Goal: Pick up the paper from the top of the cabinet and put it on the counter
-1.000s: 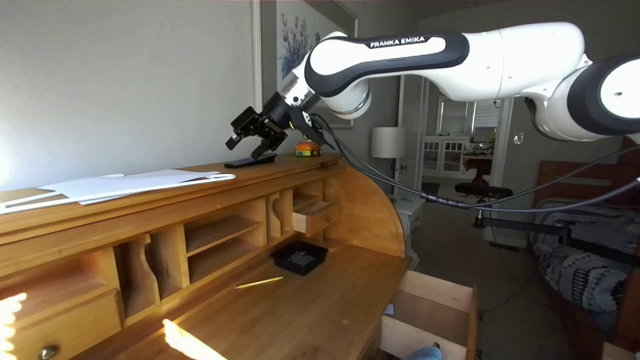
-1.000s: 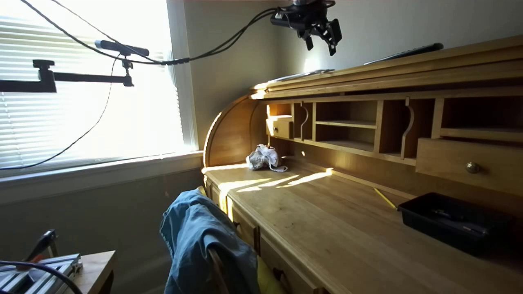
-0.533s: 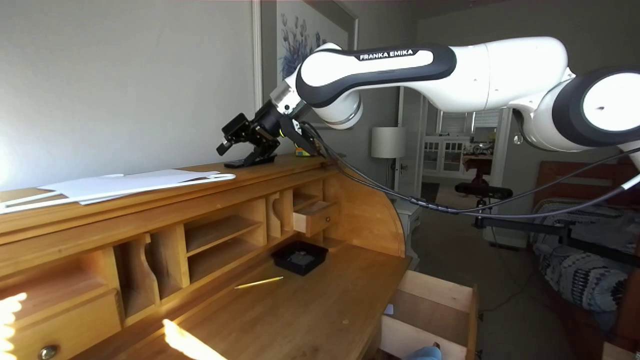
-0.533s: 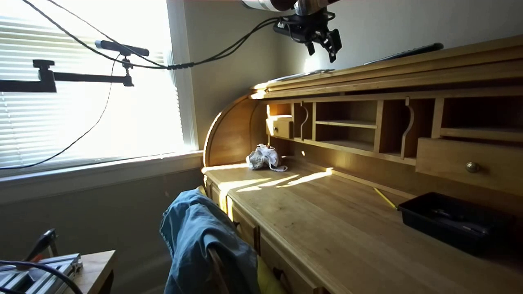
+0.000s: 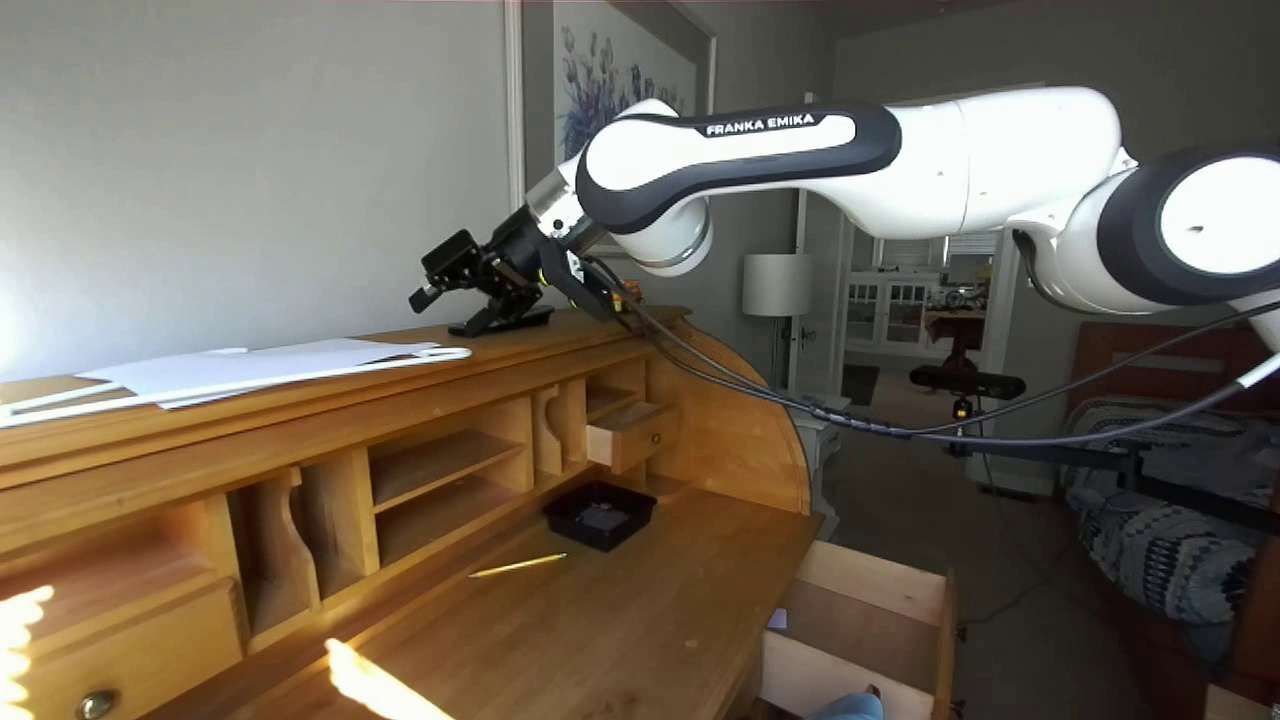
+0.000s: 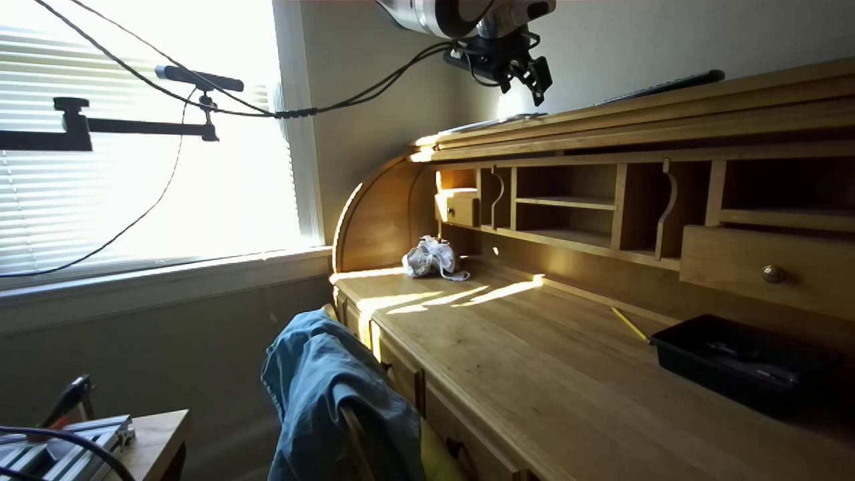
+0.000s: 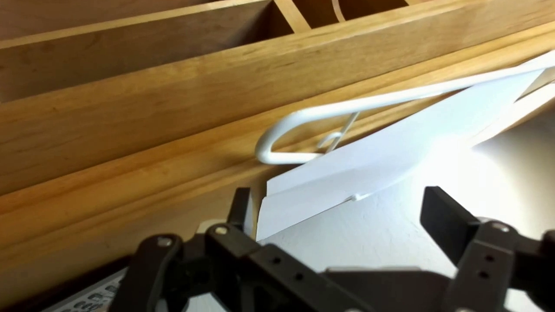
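The paper [image 5: 250, 372] is white and lies flat on top of the honey-coloured wooden cabinet [image 5: 590, 620], against the wall. In an exterior view the paper [image 6: 494, 125] shows almost edge-on. In the wrist view the paper [image 7: 312, 186] runs from between the fingers toward the upper right. A white rod frame [image 7: 347, 107] lies along its front side and partly under or over it; I cannot tell which throughout. My gripper [image 5: 447, 314] is open and empty, tilted, above the cabinet top near the paper's end. It also shows in an exterior view [image 6: 522, 95] and the wrist view [image 7: 340, 210].
A flat black remote-like object [image 5: 530, 318] lies on the top beside the gripper. An orange toy [image 5: 630, 288] is partly hidden behind the arm. The desk surface holds a black tray [image 5: 600, 515], a pencil [image 5: 518, 565] and a white bag [image 6: 431, 258]. A drawer [image 5: 870, 610] stands open.
My gripper has come down toward the cabinet top and shifted toward the paper's near end. It stays open. The paper and the other objects have not moved.
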